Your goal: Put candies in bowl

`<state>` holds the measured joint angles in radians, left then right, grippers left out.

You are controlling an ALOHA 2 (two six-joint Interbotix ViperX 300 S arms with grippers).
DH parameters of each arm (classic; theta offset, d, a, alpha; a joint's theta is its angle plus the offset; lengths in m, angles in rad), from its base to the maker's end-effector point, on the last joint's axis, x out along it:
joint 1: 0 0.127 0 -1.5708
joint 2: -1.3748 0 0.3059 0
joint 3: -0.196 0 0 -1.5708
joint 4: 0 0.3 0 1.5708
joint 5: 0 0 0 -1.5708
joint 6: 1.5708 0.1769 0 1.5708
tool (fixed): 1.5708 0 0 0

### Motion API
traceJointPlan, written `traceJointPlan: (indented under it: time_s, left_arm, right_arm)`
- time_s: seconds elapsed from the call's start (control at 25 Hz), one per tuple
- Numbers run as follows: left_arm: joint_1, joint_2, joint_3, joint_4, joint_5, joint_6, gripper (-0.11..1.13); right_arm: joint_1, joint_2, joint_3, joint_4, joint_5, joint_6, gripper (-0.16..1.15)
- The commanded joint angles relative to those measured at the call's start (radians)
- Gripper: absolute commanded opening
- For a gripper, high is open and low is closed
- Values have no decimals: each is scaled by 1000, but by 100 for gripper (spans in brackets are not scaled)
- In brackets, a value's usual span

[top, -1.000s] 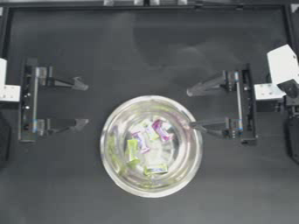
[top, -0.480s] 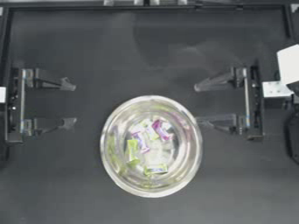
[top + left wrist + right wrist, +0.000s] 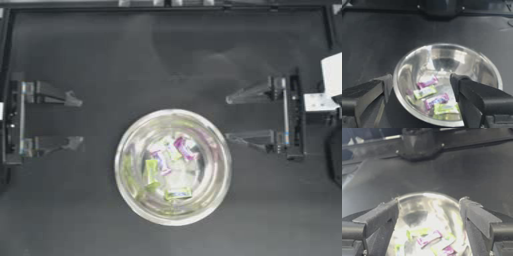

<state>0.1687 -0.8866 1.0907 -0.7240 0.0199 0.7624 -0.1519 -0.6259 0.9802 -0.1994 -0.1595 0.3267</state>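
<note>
Left hand [image 3: 79,122]: jaws wide, holding nothing; left edge of frame.
Right hand [image 3: 228,117]: jaws wide, holding nothing; right of frame, upper right of bowl.
Bowl [image 3: 130,150]: lower centre of tabletop [image 3: 160,55], between hands, untouched.
Candies [image 3: 168,165]: inside bowl.

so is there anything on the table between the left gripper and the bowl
No. In the top view, only bare dark table separates the left gripper from the bowl; the candies lie inside it.
</note>
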Motion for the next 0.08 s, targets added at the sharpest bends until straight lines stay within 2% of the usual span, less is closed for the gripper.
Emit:
traceJointPlan:
  time_s: [0.04, 0.08]
  left_arm:
    - [2, -26, 3, -2, -8, 3, 100]
    - [2, -32, 8, -2, -8, 3, 100]
  right_arm:
    - [-2, -23, -5, -2, -8, 2, 99]
    - [-2, -29, -2, -2, -8, 2, 99]
